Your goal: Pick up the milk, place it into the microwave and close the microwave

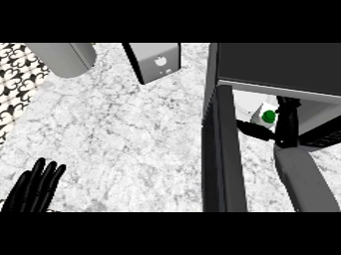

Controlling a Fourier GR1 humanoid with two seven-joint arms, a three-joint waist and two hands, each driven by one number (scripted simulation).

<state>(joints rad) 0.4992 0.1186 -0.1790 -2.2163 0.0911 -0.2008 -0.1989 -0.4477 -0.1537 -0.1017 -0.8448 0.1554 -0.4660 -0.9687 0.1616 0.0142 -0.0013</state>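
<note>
You had the right hand (285,124) inside the mouth of the microwave (284,64), reaching in from the grey right forearm (306,179) that rose from the lower edge of the head view. Its black fingers stood along the right side of the milk (261,110) and its thumb lay across the carton's lower left, so the hand was closed round the carton and holding it. The milk was a white carton with a round green mark, tilted a little, and it sat just within the microwave's opening against the pale inner wall (whether its base touched the floor of the oven could not be told).

The microwave door (221,149) stood wide open, seen edge-on as a dark slab running down the view to the left of the forearm.

Your left hand (34,187) rested at the lower left corner, fingers straight and pointing up, holding nothing.

On the marble counter (122,139), well apart from the microwave, stood a grey cylinder (63,57) and a silver box (155,62), both near the far edge.
</note>
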